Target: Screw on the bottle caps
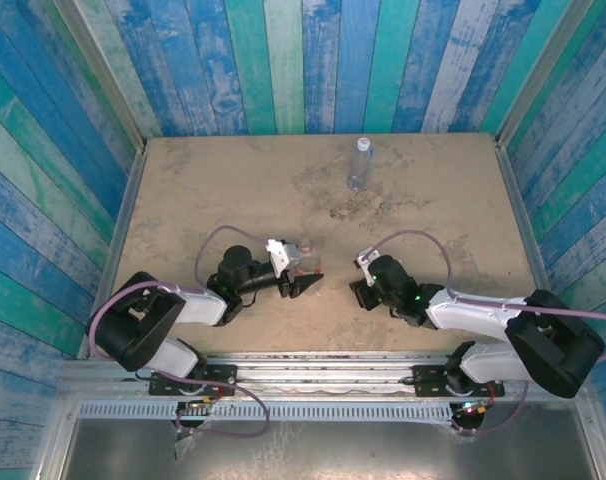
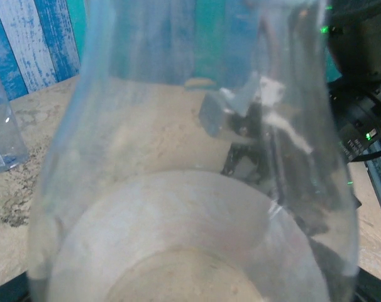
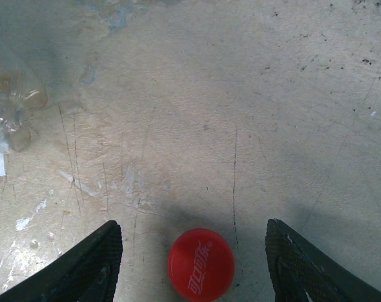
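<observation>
The red cap (image 3: 201, 262) lies flat on the table (image 3: 253, 94); I judge it light, stiff and slick, best pinched across its rim. My right gripper (image 3: 192, 223) straddles it, fingers wide apart, touching nothing. The clear bottle (image 2: 190, 189) sits close before my left gripper (image 1: 305, 283); its grip I cannot tell.

Both arms are extended forward and bent inward toward each other, the left gripper (image 1: 305, 283) being held level well above the table and pointed rightward, its jaw spacing not discernible, while the right gripper (image 3: 192, 251) is aimed downward with its fingers (image 3: 96, 264) held well apart.
</observation>
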`<state>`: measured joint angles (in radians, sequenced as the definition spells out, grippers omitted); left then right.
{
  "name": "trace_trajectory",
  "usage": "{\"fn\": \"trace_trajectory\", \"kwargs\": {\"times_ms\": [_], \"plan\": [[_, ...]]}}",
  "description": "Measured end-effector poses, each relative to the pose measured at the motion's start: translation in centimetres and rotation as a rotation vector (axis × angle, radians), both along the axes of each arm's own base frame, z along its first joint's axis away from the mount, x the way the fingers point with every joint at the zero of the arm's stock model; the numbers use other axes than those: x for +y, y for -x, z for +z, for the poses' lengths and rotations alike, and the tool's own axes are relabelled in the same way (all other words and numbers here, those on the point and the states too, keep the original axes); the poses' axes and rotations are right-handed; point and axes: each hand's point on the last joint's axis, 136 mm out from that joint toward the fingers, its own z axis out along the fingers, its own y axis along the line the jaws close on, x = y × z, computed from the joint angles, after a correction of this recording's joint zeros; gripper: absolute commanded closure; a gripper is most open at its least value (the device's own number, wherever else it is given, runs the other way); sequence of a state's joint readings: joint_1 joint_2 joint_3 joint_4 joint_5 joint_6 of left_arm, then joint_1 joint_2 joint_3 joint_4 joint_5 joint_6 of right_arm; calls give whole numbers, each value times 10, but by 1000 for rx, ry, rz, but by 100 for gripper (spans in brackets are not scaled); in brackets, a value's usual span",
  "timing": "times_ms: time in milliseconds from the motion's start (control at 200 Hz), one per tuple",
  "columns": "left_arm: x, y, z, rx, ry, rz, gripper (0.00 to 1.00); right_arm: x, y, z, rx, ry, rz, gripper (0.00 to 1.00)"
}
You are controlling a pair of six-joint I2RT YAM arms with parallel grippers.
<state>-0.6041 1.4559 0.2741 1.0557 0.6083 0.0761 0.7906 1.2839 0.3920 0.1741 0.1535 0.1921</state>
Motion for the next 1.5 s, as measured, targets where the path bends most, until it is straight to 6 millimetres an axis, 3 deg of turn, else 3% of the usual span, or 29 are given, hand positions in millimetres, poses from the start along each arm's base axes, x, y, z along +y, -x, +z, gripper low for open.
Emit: {"fn": "trace_trajectory", "kwargs": {"times_ms": [155,250,371,611,876,1217,1502], "plan": [[3,2,-3,1,0,8,20,0,0,4,-5,-5,0,37],[4,3,-1,-3,10,9,8,-1,1,3,-3,-4,0,37],[6,5,2,-13,31,16,4,0,2,3,1,-5,2,36],[9,7,14,-42,82,30,5,1,3,3,8,-15,11,36],[10,7,22,-52,117,33,20,2,3,3,10,-17,12,35],[9,7,14,-26,107,27,33,3,3,4,9,-21,11,35],[7,6,12,-20,103,23,18,3,3,6,6,-26,9,35]]}}
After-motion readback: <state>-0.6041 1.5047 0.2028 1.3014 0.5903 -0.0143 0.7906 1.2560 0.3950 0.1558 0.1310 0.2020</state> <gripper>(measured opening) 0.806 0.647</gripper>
